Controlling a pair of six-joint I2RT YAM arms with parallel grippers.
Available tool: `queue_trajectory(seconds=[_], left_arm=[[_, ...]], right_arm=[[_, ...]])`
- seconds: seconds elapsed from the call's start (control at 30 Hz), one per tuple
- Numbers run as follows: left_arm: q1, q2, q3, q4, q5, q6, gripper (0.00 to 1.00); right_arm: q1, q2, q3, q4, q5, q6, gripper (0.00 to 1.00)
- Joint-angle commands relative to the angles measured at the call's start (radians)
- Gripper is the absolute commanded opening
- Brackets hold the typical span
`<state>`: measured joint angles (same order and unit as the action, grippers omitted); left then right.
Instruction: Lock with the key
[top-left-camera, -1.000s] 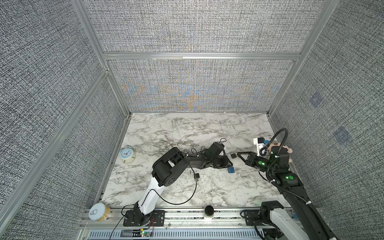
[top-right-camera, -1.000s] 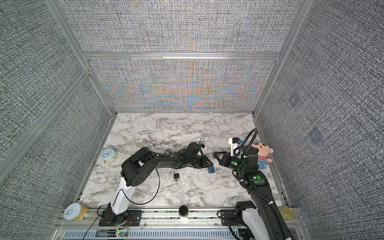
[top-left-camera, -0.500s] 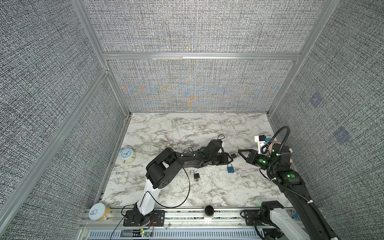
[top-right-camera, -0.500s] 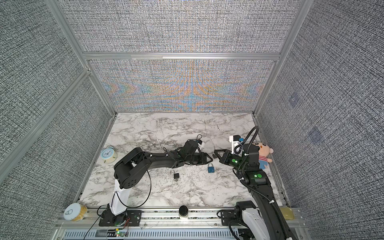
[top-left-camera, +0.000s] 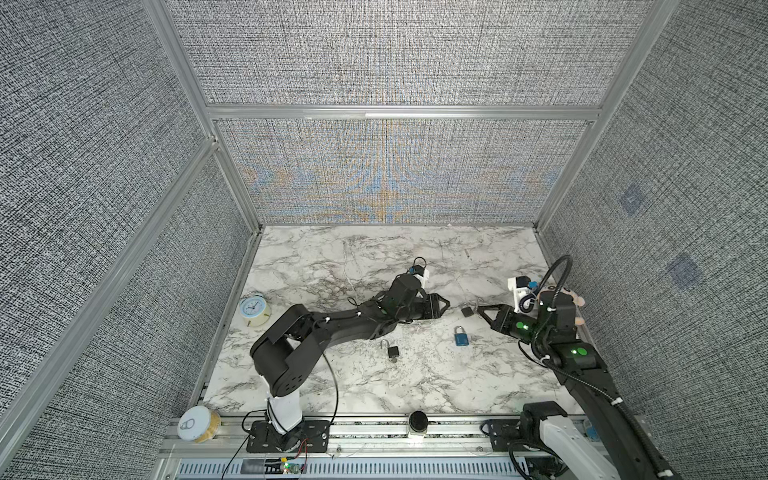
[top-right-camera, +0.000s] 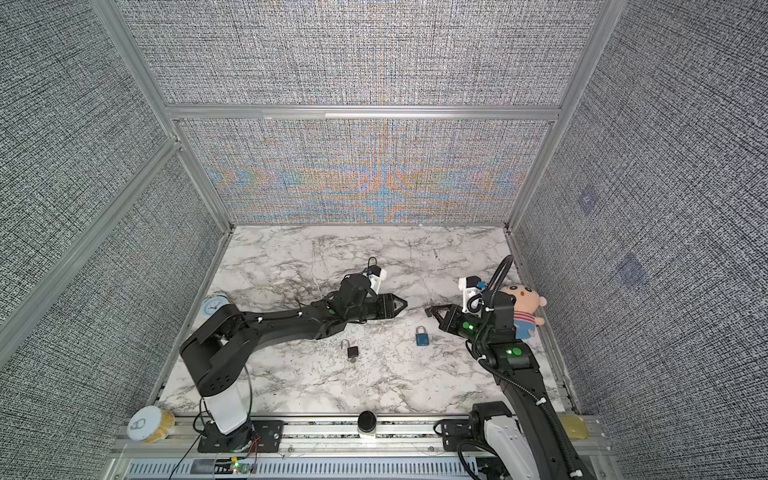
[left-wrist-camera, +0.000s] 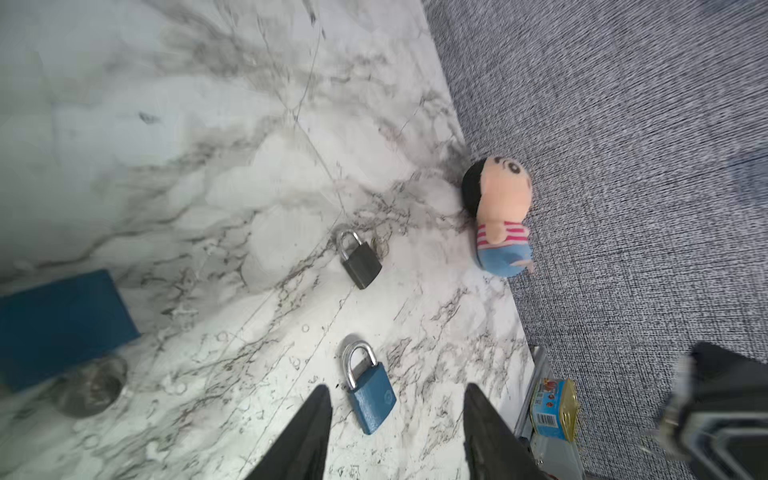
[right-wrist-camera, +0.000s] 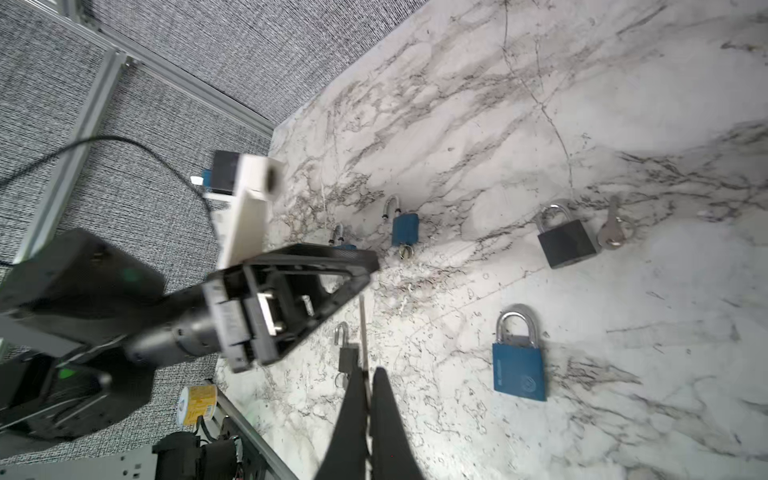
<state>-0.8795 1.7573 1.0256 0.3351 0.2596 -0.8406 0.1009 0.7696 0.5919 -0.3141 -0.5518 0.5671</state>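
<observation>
We find the right gripper (right-wrist-camera: 370, 371) shut on a thin metal blade that sticks out past its tips. It shows edge-on only, so we take it for the key (right-wrist-camera: 363, 328); its bow is hidden between the fingers.

The left gripper (top-left-camera: 445, 306) stands about half open and empty. In the left wrist view its fingers (left-wrist-camera: 309, 432) frame the closed blue lock (left-wrist-camera: 371, 395), which lies flat on the table (top-left-camera: 332, 257) and touches neither finger.

The black lock (top-left-camera: 466, 311), shackle closed, lies just by the right gripper's tip in both top views. Whether the tip is over it or beside it we cannot tell. A loose key (right-wrist-camera: 613, 232) lies beside this lock.

The small lock (top-left-camera: 392, 352), shackle open, lies near the left arm.

The right wrist view shows an open blue lock (right-wrist-camera: 405, 227) with something brass at its base, too small to make out. Just beside it, only the shackle of another lock (right-wrist-camera: 338, 239) clears the left gripper.

A blurred blue block (left-wrist-camera: 62, 324), cut off at the frame edge, we cannot identify.

The doll (top-right-camera: 524, 305) is half hidden behind the right arm.

Which lock the key fits we cannot tell.
</observation>
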Motion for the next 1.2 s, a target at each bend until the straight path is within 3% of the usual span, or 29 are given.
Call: queue_trajectory(seconds=[0.0,0.23,0.43,0.83,1.17], left_arm=[[0.012,-0.097,-0.041,0.035,-0.099,0.107,0.53],[0.028,-0.309,-0.16,0.013,-0.214,0.207,0.55],[0.045,-0.409,-0.257,0.034,-0.214,0.204,0.57],[0.066,-0.431,-0.327,0.065,-0.199,0.166,0.57],[0.074,-0.425,-0.338,0.07,-0.191,0.145,0.57]], right_arm=[[-0.001,0.03,-0.017,-0.022,0.04,-0.042,0.0],[0.0,0.139,-0.055,-0.007,0.075,-0.083,0.0],[0.0,0.253,-0.06,0.022,0.078,-0.111,0.0],[-0.001,0.461,-0.065,0.069,0.123,-0.116,0.0],[-0.002,0.534,-0.083,0.129,0.121,-0.098,0.0]])
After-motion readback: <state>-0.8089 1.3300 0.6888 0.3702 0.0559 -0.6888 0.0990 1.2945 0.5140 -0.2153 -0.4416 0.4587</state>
